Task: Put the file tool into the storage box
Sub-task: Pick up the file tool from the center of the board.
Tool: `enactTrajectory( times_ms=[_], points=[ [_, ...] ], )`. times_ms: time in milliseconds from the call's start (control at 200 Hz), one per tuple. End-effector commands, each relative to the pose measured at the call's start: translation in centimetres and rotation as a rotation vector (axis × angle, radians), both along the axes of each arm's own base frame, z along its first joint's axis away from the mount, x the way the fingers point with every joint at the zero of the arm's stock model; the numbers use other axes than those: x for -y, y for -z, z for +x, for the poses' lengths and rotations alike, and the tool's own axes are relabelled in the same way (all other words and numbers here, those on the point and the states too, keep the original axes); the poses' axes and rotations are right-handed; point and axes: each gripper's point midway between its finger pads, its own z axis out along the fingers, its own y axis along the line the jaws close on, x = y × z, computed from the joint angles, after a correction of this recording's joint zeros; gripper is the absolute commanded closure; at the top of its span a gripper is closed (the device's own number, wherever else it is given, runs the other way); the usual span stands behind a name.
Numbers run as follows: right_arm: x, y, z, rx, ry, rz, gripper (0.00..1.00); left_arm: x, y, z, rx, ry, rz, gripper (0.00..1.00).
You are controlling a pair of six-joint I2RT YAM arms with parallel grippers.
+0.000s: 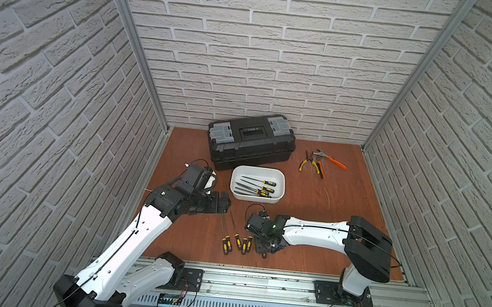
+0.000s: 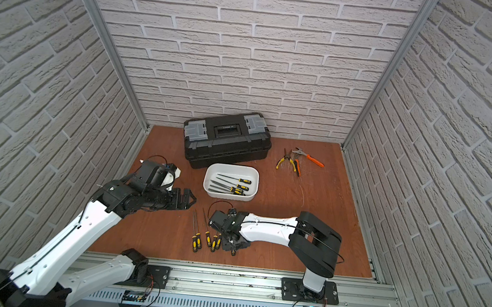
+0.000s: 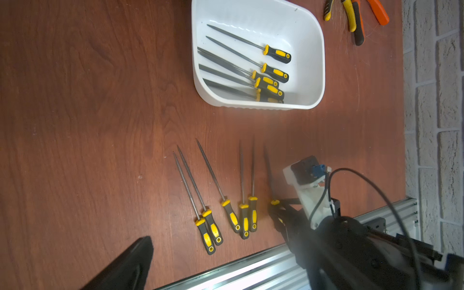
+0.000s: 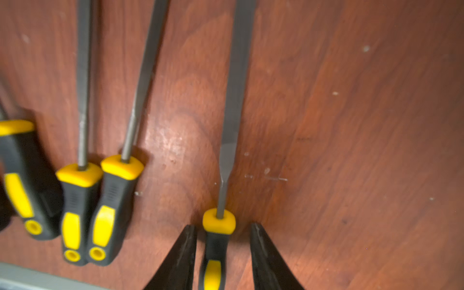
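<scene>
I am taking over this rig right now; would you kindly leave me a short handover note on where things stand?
Left end effector: open, empty, hovering over the table near the storage box.
Right end effector: open, jaws straddling the handle of a file that lies on the table; not closed on it.
Done: several files lie in the storage box.
Left: close on this file, carry it to the box and release it; five more files wait in a row beside it.
</scene>
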Motion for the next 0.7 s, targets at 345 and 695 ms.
enactTrajectory(
  times_ms=[345, 695],
  points=[
    [2.8, -2.1, 0.9, 0.11, -0.046, -0.128, 0.95, 1.0, -2.0, 2.9, 0.086, 0.025, 0.017, 0.02],
    [2.7, -11.6, 5.5, 0.238, -0.311, -0.005, 0.98, 1.8, -5.0, 9.1, 0.153, -0.01, -0.079, 0.02]
  ],
)
